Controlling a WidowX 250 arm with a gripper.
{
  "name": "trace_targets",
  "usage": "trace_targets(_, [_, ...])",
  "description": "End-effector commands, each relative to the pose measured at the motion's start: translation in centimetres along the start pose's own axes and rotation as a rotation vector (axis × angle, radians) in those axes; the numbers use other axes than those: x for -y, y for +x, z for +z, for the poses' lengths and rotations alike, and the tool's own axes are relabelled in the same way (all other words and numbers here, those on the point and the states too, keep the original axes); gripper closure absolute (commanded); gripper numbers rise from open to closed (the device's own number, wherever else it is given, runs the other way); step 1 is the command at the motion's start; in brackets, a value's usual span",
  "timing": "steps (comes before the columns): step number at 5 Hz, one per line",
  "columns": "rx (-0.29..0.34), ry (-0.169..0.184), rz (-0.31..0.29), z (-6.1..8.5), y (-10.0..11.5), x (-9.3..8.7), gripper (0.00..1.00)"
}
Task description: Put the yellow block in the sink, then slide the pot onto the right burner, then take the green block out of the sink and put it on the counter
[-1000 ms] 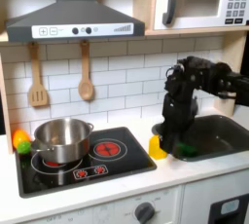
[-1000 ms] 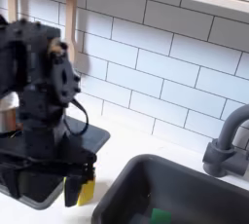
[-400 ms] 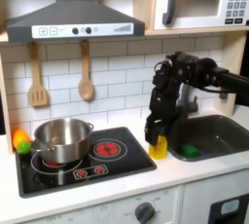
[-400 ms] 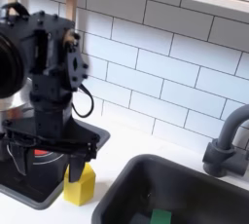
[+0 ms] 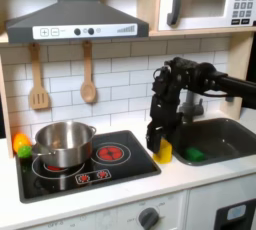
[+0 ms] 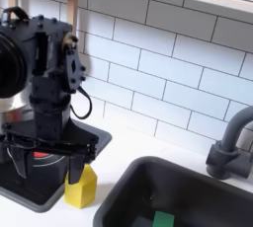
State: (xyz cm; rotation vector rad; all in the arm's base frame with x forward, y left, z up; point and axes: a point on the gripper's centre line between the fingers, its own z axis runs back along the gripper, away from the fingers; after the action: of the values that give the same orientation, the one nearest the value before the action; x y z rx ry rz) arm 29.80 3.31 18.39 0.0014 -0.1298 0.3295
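Note:
The yellow block (image 5: 162, 153) stands on the cream counter (image 5: 200, 179) between the black cooktop and the sink (image 5: 232, 137); in the second exterior view the yellow block (image 6: 81, 186) sits by the cooktop's corner. My gripper (image 5: 159, 137) hangs open partly over it, with one black finger at its top and the other out over the cooktop; I cannot tell whether the near one touches it. The green block (image 5: 192, 154) lies flat in the sink basin (image 6: 198, 187), near the front edge of the second exterior view (image 6: 163, 218). The silver pot (image 5: 65, 144) sits on the cooktop's left ring, and the right burner (image 5: 110, 153) is bare.
An orange-and-green toy vegetable (image 5: 20, 144) lies at the cooktop's left edge in the first exterior view. A black curved faucet (image 6: 229, 137) rises behind the sink. Wooden utensils (image 5: 88, 79) hang on the tiled wall under the range hood.
The arm has swung from the sink's edge leftward in the first exterior view and now stands partly over the yellow block. Both blocks and the pot have stayed in place.

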Motion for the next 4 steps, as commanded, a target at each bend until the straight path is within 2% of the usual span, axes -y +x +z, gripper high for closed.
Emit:
trace_targets(1, [-0.005, -0.034, 0.000, 0.07, -0.36, 0.93, 0.00])
trace_targets(4, [-0.015, -0.028, 0.003, -0.47, -0.49, 1.26, 0.00])
